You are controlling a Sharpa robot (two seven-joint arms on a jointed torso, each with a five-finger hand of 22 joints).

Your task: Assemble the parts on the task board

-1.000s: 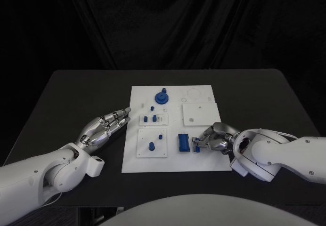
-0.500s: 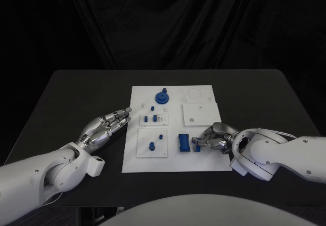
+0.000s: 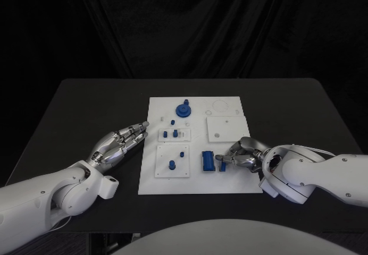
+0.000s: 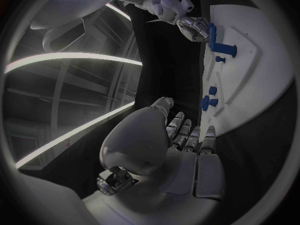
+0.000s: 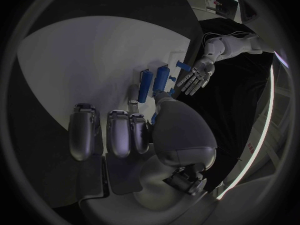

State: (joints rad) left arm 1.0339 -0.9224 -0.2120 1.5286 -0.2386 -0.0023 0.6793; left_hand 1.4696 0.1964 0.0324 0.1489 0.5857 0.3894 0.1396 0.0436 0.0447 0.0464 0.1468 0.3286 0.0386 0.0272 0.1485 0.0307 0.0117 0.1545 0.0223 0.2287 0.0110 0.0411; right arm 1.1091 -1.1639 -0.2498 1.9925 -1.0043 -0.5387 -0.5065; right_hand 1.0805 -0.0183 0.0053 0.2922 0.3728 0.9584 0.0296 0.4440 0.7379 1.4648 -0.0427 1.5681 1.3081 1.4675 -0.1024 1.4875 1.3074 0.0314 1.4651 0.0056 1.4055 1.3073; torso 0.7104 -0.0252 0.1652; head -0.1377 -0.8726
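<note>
1. The white rectangular task board [image 3: 198, 146] lies flat in the middle of the black worktop [image 3: 76, 106], carrying the small blue plastic parts.
2. The right hand [image 3: 242, 154] rests over the board's near right area, its fingers curled round a small slim blue piece [image 3: 222, 166]. From the head view I judge the piece to be pinched, though the contact itself is partly hidden.
3. Just beside that piece, toward the board's middle, lies a longer blue rectangular block [image 3: 207, 161]. The right wrist view shows two blue bars [image 5: 153, 83] side by side just beyond the fingertips [image 5: 134, 106].
4. The left hand [image 3: 119, 143] lies on the worktop beside the board's left edge. Its fingers are straight and close together, and it holds nothing.
5. Other parts stand elsewhere: a round blue gear-like piece [image 3: 183, 110] at the far end, short blue pegs [image 3: 174, 133] on a small raised plate, and a blue pin-shaped part [image 3: 172, 165] on the near left plate.
6. The step in hand looks like handling the slim piece next to the block, whether seating it or lifting it I cannot tell.
7. To do it well, keep the pinch light but firm, hold the piece parallel to the block, and move slowly so the neighbouring block is not nudged.
8. Keep the left hand off the board, ready to steady its edge if it slides.
</note>
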